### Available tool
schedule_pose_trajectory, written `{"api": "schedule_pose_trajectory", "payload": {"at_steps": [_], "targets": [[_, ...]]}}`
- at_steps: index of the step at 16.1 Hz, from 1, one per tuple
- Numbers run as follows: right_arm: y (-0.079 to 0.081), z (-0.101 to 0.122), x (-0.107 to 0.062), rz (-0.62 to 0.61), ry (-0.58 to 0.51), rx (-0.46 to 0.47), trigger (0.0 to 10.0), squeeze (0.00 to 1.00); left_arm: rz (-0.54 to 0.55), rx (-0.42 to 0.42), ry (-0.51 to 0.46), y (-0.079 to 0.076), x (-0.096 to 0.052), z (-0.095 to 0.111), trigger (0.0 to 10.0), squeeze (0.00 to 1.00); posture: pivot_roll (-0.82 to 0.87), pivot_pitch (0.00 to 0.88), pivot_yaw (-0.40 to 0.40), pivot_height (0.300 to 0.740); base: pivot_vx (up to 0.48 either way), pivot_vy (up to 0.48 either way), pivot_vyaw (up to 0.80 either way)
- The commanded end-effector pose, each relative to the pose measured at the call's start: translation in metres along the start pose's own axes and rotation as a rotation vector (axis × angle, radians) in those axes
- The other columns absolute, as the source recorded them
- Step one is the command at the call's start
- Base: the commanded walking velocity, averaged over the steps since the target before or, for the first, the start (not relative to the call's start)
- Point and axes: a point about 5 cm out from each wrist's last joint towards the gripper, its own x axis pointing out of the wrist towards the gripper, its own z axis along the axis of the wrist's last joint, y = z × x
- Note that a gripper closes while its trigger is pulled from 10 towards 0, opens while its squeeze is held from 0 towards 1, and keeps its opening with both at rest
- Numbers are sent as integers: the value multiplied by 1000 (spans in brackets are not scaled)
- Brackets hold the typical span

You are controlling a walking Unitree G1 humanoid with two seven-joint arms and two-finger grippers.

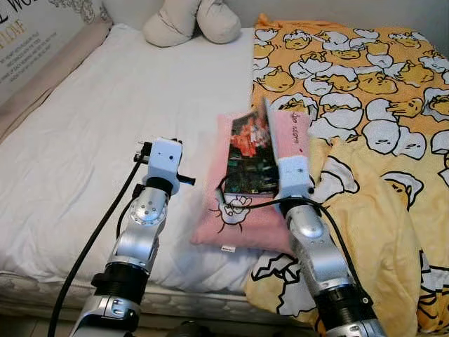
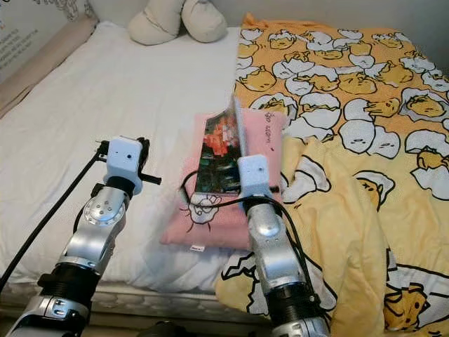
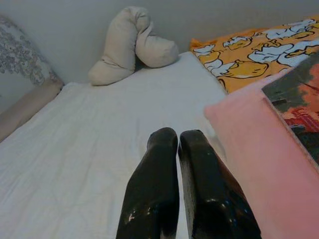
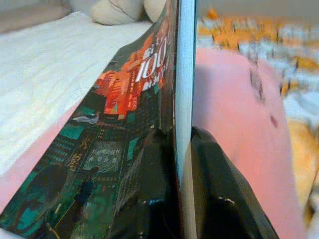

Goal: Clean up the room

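Both silver arms reached forward over the bed's (image 1: 84,126) near edge. Right tool (image 4: 182,144) was clamped on a book (image 1: 251,151), one finger on the dark cover, the other on the far side, holding it tilted up on its edge above a pink pillow (image 1: 242,225). That pillow lay on the white sheet, touching a yellow egg-print blanket (image 1: 365,91). Left tool (image 3: 177,144) hovered over the sheet just beside the pillow, fingers pressed together on nothing. A beige cushion (image 1: 193,21) sat at the bed's head.
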Motion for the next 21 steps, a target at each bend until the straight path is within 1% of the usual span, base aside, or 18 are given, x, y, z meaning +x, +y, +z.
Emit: {"api": "schedule_pose_trajectory", "payload": {"at_steps": [1, 2, 3, 4, 5, 6, 7, 8, 9, 10, 11, 12, 14, 15, 18, 20, 21], "targets": [[-9, -12, -1, -17, 66, 65, 0, 0, 5, -21, 8, 1, -1, -1, 10000, 0, -109, 0, 77, 736, 0, 0, 0], [-10, -13, -1, -21, 74, 89, 0, 0, 7, -25, 11, 2, -1, -2, 10000, 0, -109, 0, 77, 736, 0, 0, 0], [-15, -15, -1, -32, 87, 171, 0, 0, 13, -45, 18, 3, -1, -3, 10000, 0, -109, 0, 77, 736, 0, 0, 0], [-15, -14, -1, -31, 85, 232, 0, 0, 21, -64, 24, 5, 0, -3, 10000, 0, -109, 0, 78, 736, 0, 0, 0], [-15, -8, 0, -23, 66, 296, 0, 0, 34, -88, 38, 7, 1, -5, 10000, 0, -110, 0, 78, 736, 0, 0, 0], [-18, 6, 2, -14, 12, 333, 0, 0, 52, -127, 61, 10, 1, -8, 10000, 0, -110, 0, 78, 736, 0, 0, 0], [-23, 21, 4, -16, -61, 320, 0, 0, 68, -167, 82, 13, 0, -12, 10000, 0, -115, 0, 78, 736, 0, 0, 0], [-30, 34, 4, -31, -133, 247, 0, 0, 80, -196, 93, 16, -1, -15, 10000, 0, -115, 0, 78, 736, 0, 0, 0], [-37, 43, 3, -48, -185, 154, 0, 0, 91, -214, 98, 19, -2, -18, 10000, 0, -121, 0, 78, 736, 0, 0, 0], [-44, 48, -2, -66, -221, 45, 0, 0, 99, -221, 107, 21, -5, -20, 10000, 0, -124, 0, 75, 736, 0, 0, 0], [-44, 48, -2, -66, -221, 45, 0, 0, 99, -221, 107, 21, -5, -20, 10000, 0, -124, 0, 75, 736, 0, 0, 0], [-46, 37, -12, -64, -200, -21, 0, 0, 76, -195, 106, 18, -9, -21, 10000, 0, -125, 0, 79, 736, 0, 472, 0], [-47, 24, -18, -73, -162, -10, 0, 0, 57, -166, 100, 15, -10, -22, 10000, 0, -129, 0, 83, 736, 0, 472, 0], [-47, 21, -18, -83, -155, 7, 0, 0, 55, -172, 98, 15, -9, -21, 10000, 0, -129, 0, 85, 736, 0, 472, 0], [-38, 18, -18, -56, -159, -7, 0, 0, 21, -149, 72, 12, -5, -14, 10000, 0, -131, 0, 90, 736, 0, 475, 0], [-38, 16, -19, -59, -156, -12, 0, 0, 28, -153, 76, 13, -4, -14, 10000, 0, -132, 0, 91, 736, 0, 476, 0], [-38, 14, -20, -63, -153, -17, 0, 0, 36, -159, 74, 14, -5, -15, 10000, 1000, -132, 0, 91, 736, 0, 480, 0]]}}
